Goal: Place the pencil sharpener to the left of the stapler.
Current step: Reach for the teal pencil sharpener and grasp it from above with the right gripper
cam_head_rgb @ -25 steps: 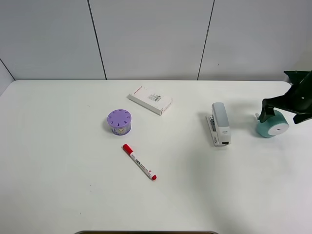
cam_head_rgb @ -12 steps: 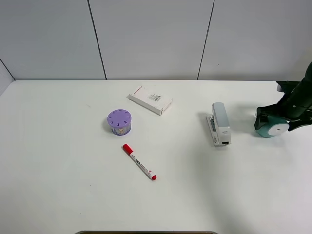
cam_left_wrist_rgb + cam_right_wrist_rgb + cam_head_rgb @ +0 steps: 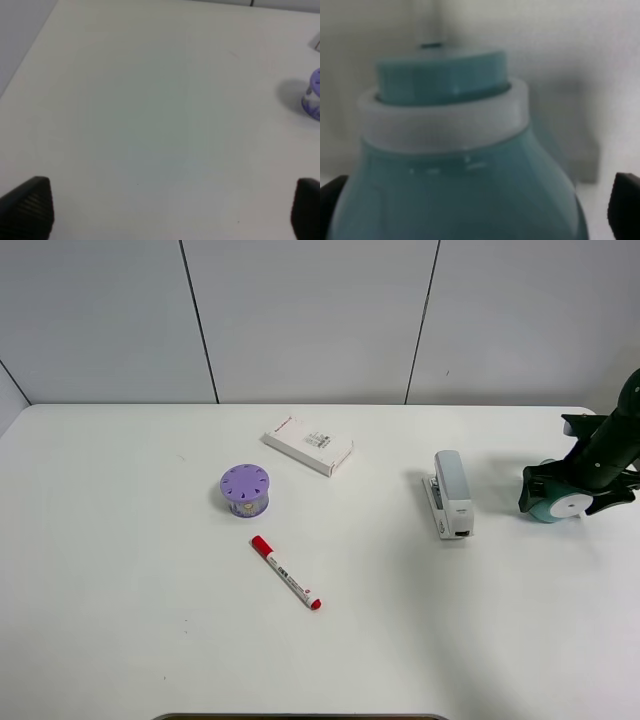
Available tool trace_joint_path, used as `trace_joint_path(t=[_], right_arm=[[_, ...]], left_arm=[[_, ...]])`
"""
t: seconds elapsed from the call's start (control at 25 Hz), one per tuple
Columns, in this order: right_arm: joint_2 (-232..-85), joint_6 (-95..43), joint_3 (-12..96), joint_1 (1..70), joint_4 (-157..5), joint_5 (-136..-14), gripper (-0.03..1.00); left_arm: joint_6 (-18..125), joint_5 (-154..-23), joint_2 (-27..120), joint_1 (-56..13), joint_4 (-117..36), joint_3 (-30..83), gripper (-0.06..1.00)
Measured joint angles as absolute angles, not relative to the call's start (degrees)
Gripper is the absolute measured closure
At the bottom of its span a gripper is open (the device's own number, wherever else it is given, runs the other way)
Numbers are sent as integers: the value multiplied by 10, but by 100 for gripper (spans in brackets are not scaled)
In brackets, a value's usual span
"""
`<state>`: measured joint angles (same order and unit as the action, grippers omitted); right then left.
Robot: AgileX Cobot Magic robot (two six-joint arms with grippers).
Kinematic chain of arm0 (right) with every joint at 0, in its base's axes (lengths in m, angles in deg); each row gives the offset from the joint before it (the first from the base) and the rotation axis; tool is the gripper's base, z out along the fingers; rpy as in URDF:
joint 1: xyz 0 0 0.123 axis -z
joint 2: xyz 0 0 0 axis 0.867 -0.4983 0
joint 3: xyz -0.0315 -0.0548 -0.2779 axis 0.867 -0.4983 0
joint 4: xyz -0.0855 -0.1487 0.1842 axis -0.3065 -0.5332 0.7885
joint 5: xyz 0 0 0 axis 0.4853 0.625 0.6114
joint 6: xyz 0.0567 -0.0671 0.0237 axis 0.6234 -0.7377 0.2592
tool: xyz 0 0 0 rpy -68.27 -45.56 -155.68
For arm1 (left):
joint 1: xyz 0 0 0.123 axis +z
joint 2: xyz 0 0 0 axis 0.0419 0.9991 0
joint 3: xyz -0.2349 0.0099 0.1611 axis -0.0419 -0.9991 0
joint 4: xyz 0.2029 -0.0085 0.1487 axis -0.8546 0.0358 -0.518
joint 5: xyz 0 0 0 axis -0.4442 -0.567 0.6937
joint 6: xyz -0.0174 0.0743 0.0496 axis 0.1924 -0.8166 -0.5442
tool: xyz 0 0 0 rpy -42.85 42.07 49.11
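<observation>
Sharpener point(image 3: 572, 506) sits at the far right of the high view, level with the stapler point(image 3: 452, 493) and well apart from it on its right. It lies on its side, white round face toward the lower edge of the frame, barrel running back toward the wall. The stapler's long axis runs nearly straight up and down the frame.

My right gripper point(image 3: 566, 490) is down around the sharpener, jaws spread wide with one finger on each flank. On my wrist camera the teal body fills the space between the fingertips point(image 3: 626, 200). One side shows a sliver of gap, so I'm straddling it, not clamping.

My left gripper point(image 3: 172, 212) is spread wide too, nothing between the tips, only bare table point(image 3: 150, 100) beneath.

The white box point(image 3: 308, 444) in the upper middle has red lettering and dark print, too small to read. The label on the red marker point(image 3: 286, 573) is unreadable too.
</observation>
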<state>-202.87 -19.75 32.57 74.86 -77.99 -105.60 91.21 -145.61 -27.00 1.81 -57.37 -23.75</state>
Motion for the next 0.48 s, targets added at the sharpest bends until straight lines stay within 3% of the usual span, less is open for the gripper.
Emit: trace_joint_path(t=[0.28, 0.32, 0.4, 0.48], right_arm=[[-2029, -199, 326, 749, -780, -1056, 1], [-2029, -199, 326, 749, -780, -1056, 6], [-2029, -200, 326, 749, -775, -1056, 30], [-2029, -201, 326, 747, -778, -1054, 29]], left_arm=[[912, -1456, -270, 18, -574, -237, -1], [912, -1456, -270, 18, -574, -237, -1], [912, -1456, -270, 18, -574, -237, -1], [912, -1456, -270, 18, -574, -237, -1]])
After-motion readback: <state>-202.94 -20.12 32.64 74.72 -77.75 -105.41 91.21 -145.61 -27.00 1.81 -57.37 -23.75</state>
